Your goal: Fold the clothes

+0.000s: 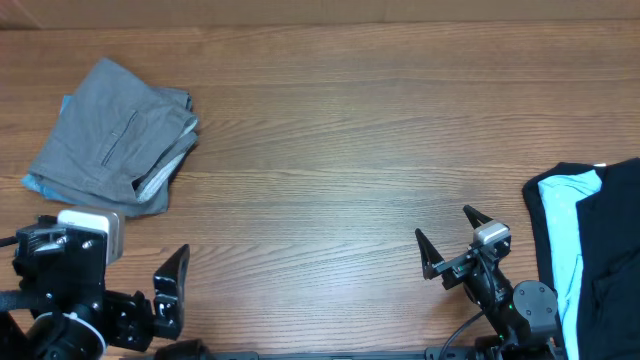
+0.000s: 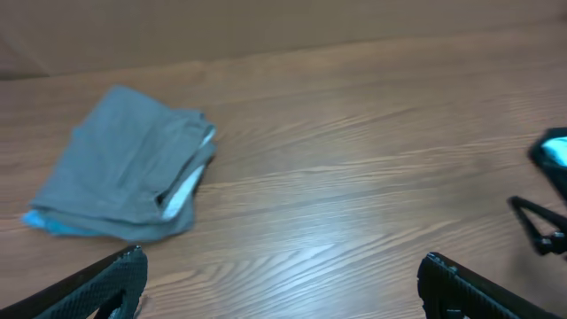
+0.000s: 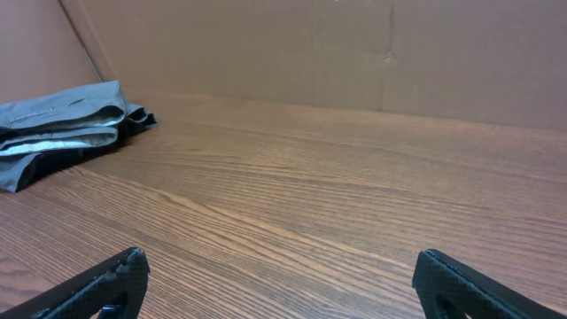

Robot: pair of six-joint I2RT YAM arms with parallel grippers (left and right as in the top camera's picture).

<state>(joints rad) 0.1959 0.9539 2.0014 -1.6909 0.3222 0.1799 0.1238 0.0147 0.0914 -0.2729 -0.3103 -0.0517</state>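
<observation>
The grey shorts [image 1: 115, 135] lie folded in a compact bundle at the table's far left, slit pocket up and paler inner waistband showing at the right edge. They also show in the left wrist view [image 2: 128, 164] and the right wrist view [image 3: 58, 120]. My left gripper [image 1: 112, 245] is open and empty near the front left edge, well short of the shorts; its fingers frame bare wood [image 2: 283, 266]. My right gripper [image 1: 442, 222] is open and empty at the front right, over bare wood [image 3: 282, 266].
Small blue denim shorts [image 1: 35, 183] peek out under the grey bundle's left edge [image 2: 49, 221]. A black garment [image 1: 605, 270] with a light-blue one [image 1: 565, 230] lies at the right edge. A brown wall [image 3: 354, 53] backs the table.
</observation>
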